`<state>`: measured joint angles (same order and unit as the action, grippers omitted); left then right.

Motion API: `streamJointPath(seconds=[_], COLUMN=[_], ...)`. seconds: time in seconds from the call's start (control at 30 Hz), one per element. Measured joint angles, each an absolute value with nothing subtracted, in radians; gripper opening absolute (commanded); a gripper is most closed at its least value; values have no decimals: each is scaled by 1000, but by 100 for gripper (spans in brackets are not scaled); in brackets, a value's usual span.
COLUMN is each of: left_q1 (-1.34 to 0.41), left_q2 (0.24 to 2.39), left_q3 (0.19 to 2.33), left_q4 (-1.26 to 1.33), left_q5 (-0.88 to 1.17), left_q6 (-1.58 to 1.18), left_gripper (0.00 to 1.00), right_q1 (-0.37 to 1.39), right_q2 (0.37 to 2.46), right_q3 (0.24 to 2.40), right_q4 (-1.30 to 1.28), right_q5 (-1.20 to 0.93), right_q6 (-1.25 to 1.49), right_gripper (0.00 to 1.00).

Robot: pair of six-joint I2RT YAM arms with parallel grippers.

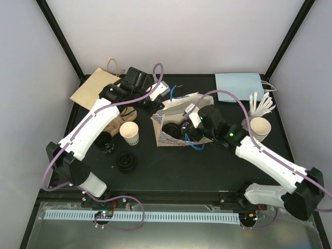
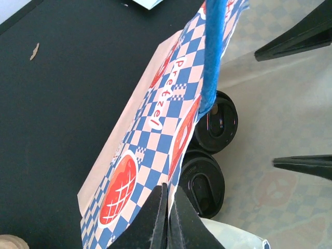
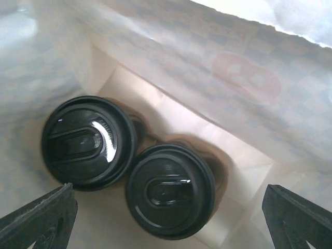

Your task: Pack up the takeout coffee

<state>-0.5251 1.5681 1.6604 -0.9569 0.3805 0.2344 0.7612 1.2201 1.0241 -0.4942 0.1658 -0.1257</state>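
We see a black surface (image 1: 207,161) carrying everything. At its middle stands the checkered paper bag (image 2: 155,135), printed in blue and white with red pretzel marks, its mouth gaping upward. A flat brown bag (image 1: 96,88) lies at the far left corner and a light blue bag (image 1: 238,83) at the far right.

The left gripper (image 2: 168,199) is closed tight, pinching the paper bag's upper edge on its left side and holding that wall up. The right gripper (image 1: 189,127) sits in the bag's mouth, jaws spread as wide as they go, holding nothing; its fingers (image 3: 41,218) frame the inside from above.

On the bag's floor we find two coffee cups with black lids, one (image 3: 85,142) touching the other (image 3: 168,189), both upright.

Left of the bag stands an open paper cup (image 1: 129,132), with a loose black lid (image 1: 126,163) just nearer to us. A cup of white stirrers (image 1: 259,127) stands at the right.
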Motion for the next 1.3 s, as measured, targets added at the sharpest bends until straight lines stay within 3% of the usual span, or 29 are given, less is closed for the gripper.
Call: streamJointPath(seconds=[0.27, 0.5, 0.73, 1.3], left_q1=[-574, -678, -775, -802], left_q2=[1460, 1358, 1214, 1158], left_q3=[1582, 1456, 1293, 1234], left_q4=[-922, -846, -741, -701], left_q5=[303, 232, 174, 150], left_q6=[267, 330, 383, 435], left_gripper=[2, 2, 2, 3], right_q1=[850, 1039, 1150, 1099], right_q2=[962, 933, 1041, 1100], right_q3=[785, 674, 668, 822], right_q4=[-423, -379, -372, -441], right_q5=[8, 17, 97, 316], right_q6=[-191, -242, -286, -197], right_gripper=[100, 100, 100, 100])
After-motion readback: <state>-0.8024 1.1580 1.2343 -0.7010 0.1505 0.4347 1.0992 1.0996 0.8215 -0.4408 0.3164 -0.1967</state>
